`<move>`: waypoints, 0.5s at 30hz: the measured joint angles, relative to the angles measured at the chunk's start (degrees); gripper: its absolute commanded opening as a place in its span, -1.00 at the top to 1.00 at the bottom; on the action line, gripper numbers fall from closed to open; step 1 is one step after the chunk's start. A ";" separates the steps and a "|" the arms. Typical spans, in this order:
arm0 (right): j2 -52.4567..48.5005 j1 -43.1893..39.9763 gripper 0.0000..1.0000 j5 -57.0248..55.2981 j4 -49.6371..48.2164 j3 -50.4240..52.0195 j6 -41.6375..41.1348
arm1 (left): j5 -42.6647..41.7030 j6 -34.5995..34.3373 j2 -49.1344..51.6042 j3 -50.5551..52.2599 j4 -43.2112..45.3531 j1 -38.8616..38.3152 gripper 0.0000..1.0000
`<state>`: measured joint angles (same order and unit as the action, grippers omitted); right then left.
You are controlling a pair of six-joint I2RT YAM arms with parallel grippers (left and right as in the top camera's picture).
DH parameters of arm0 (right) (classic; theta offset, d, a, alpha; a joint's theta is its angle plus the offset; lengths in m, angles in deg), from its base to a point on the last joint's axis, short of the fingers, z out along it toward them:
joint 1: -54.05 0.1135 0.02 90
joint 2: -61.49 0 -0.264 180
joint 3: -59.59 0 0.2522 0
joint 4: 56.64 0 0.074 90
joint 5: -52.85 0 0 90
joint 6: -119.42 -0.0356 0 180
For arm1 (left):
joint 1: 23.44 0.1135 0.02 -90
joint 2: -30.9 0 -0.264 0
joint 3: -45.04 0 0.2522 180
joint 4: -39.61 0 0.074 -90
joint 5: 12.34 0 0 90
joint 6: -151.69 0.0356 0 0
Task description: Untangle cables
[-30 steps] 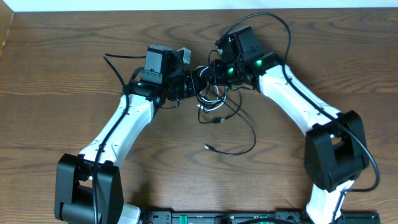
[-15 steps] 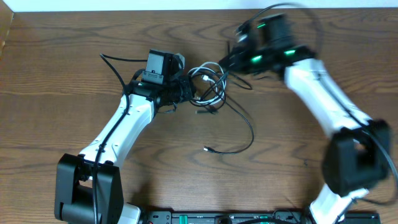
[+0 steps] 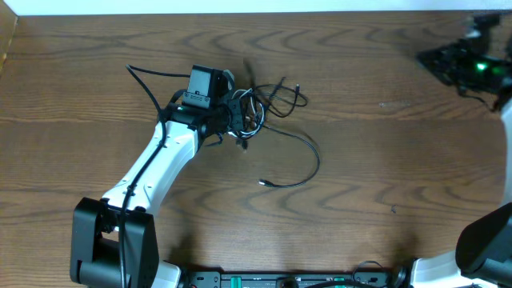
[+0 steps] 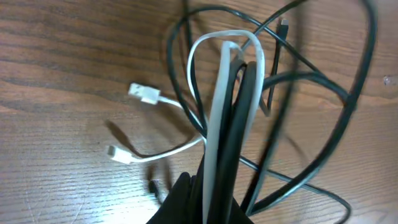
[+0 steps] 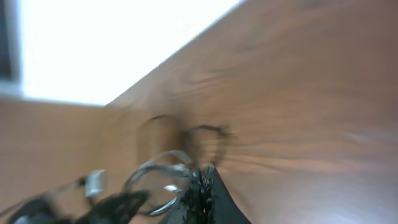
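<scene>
Left arm [image 3: 164, 156] stretched up the table [image 3: 360, 160]; we log the left gripper [image 3: 242, 118] clamped on the cables [image 3: 270, 99], bunched left of centre. The right gripper [image 3: 430, 58] sits far right, jaws together; its arm is cropped, wrist view blurred.

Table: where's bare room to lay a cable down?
Bare: the stretch between the cables and the right gripper, and the front right of the table. Crowded: around the left gripper clamping them.

Overhead bright, even, crisp but for the blurred right gripper. Right wrist view smeared by motion blur, white glare top-left. Left wrist: cables [image 4: 219, 124] slightly soft.
</scene>
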<state>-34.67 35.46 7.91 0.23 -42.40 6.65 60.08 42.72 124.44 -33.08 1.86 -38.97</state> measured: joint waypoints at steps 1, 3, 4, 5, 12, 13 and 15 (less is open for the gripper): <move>0.00 -0.72 0.98 -1.75 1.40 0.00 0.42 | 0.04 0.15 0.00 0.00 0.00 0.00 0.85; 0.00 -1.22 0.92 -4.22 3.74 0.00 1.73 | 0.07 0.50 0.00 0.00 0.07 0.00 0.85; 0.00 -1.01 0.81 -4.76 4.37 0.00 2.27 | -0.04 0.66 0.00 0.00 0.20 0.00 0.85; 0.00 -0.52 0.69 -5.29 5.09 0.00 3.02 | -0.13 0.81 0.00 0.00 0.42 0.00 0.85; 0.00 8.83 -0.07 -5.68 6.93 0.00 8.02 | -9.09 1.05 0.00 0.04 7.23 0.02 0.85; 0.00 10.75 -0.08 -5.64 7.04 0.00 8.35 | -10.82 1.05 0.00 0.04 8.35 0.00 0.85; 0.00 14.51 -0.11 -5.60 7.10 0.00 8.81 | -14.34 1.03 0.00 0.04 10.47 0.00 0.85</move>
<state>-34.67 49.98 2.31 7.33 -42.40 15.46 45.74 43.75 124.44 -33.04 12.33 -38.97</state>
